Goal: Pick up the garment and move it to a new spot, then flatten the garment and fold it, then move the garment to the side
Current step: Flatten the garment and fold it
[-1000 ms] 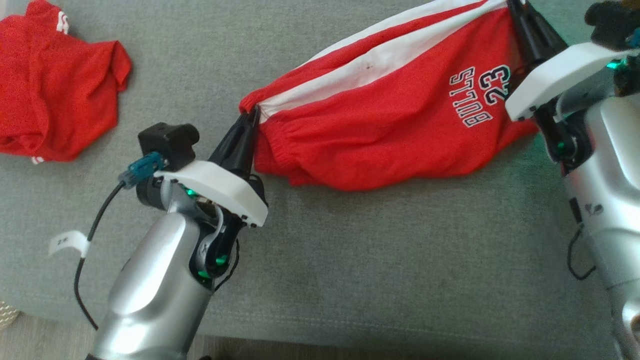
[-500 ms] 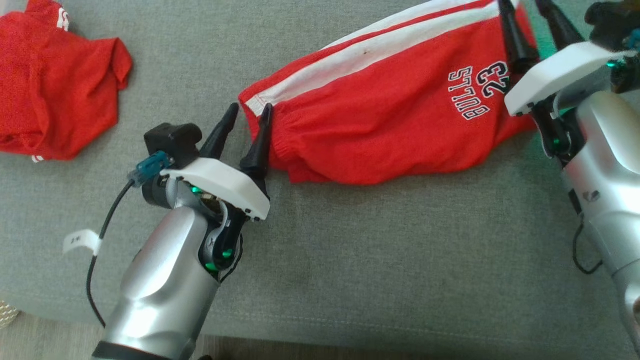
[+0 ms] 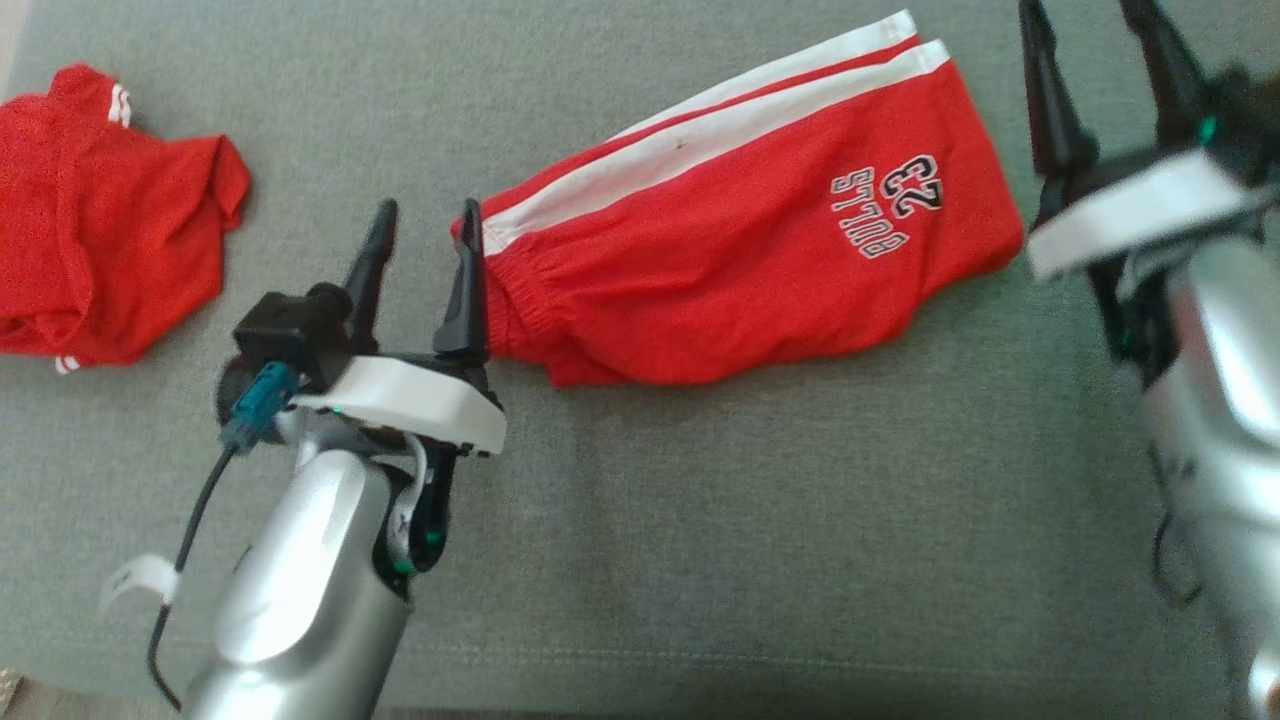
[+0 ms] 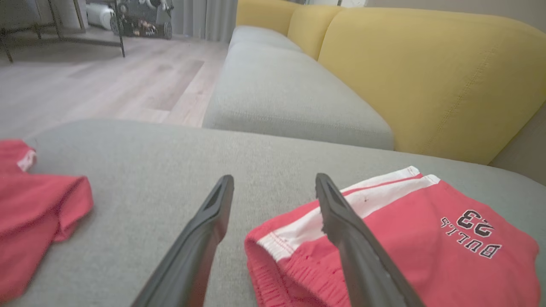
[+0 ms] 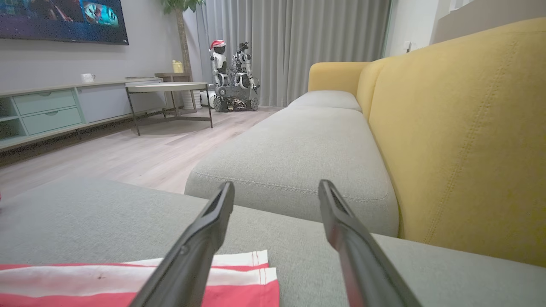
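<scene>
Lying stretched out on the grey sofa seat (image 3: 700, 520), the red shorts (image 3: 740, 270) are seen at a slant in the head view, with the elastic waistband end toward the lower left and the leg hem toward the upper right. Two white stripes are run along the upper edge, and "BULLS 23" is printed near the hem end. A bit of rumpling is seen along the lower edge, otherwise it's pretty flat.

The left claw (image 3: 427, 210) is spread wide with nothing pinched in it. It's placed right at the waistband end: one finger is seen across the waistband corner, the other is off over bare cushion. Whether that finger is actually touching the cloth can't be told.

The right claw (image 3: 1085, 40) is spread wide too, with nothing gripped. It's found just past the hem end, apart from the fabric, and a bit blurred in the head view. From its wrist camera the striped hem corner is seen low down by one finger.

A second red garment (image 3: 95, 220) is seen crumpled well off to the left on the same seat. A yellow backrest (image 4: 426, 76) is seen behind.
</scene>
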